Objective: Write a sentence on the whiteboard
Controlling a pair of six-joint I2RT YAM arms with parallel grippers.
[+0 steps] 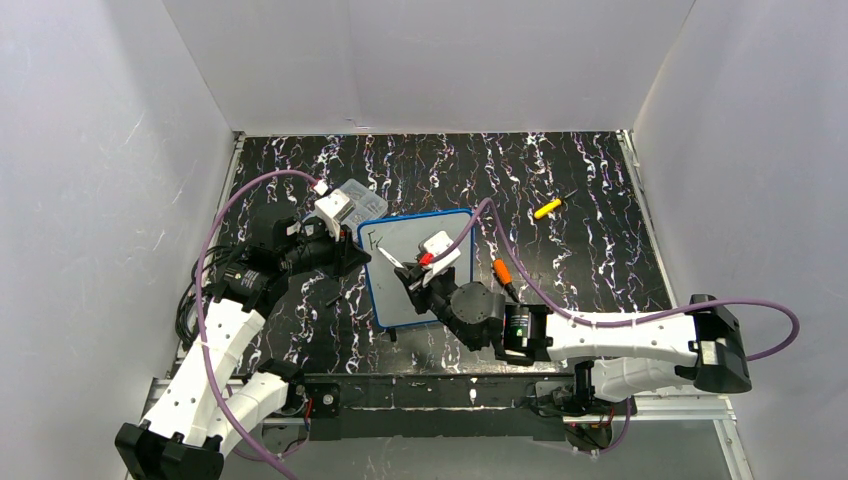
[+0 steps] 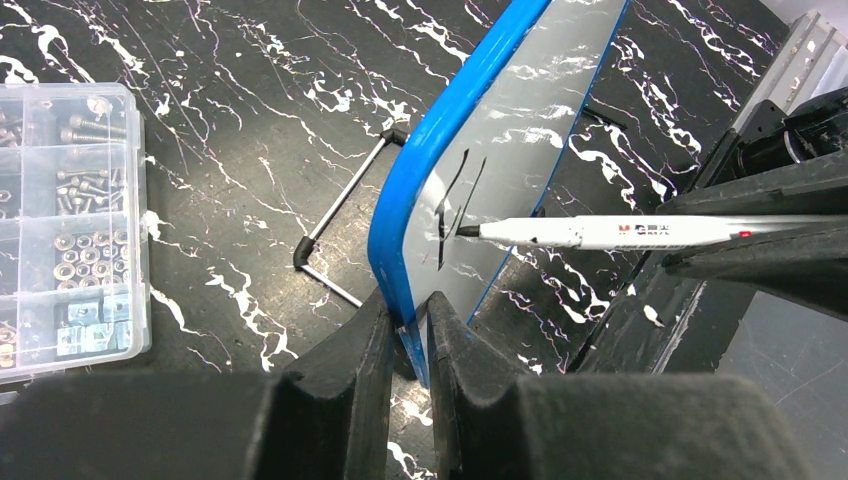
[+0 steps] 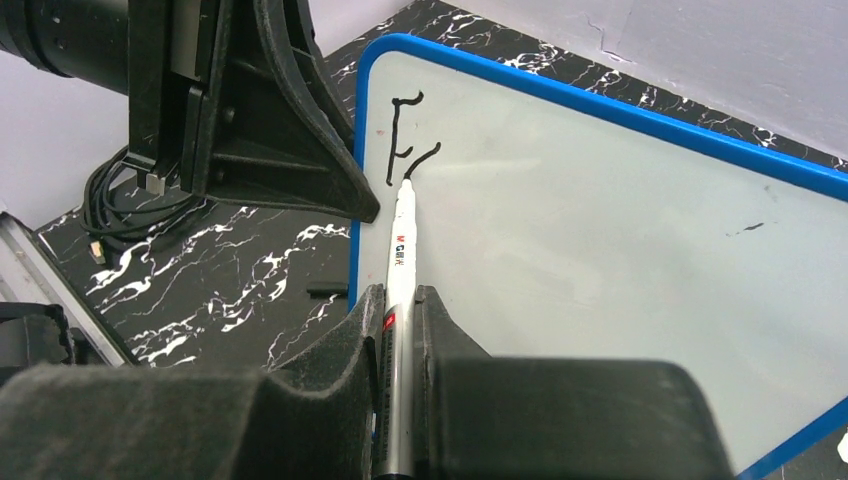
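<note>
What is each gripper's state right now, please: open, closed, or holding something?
The left gripper is closed on the whiteboard, at its blue edge.
The right gripper is closed on the marker, tip against the board.

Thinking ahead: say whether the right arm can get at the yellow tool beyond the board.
Probably not yet: nothing blocks the way to the yellow tool, but the right gripper is shut on the marker.

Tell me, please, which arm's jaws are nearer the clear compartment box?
Left: its jaws clamp the whiteboard edge near the box; the right jaws hold the marker over the board, farther away.
</note>
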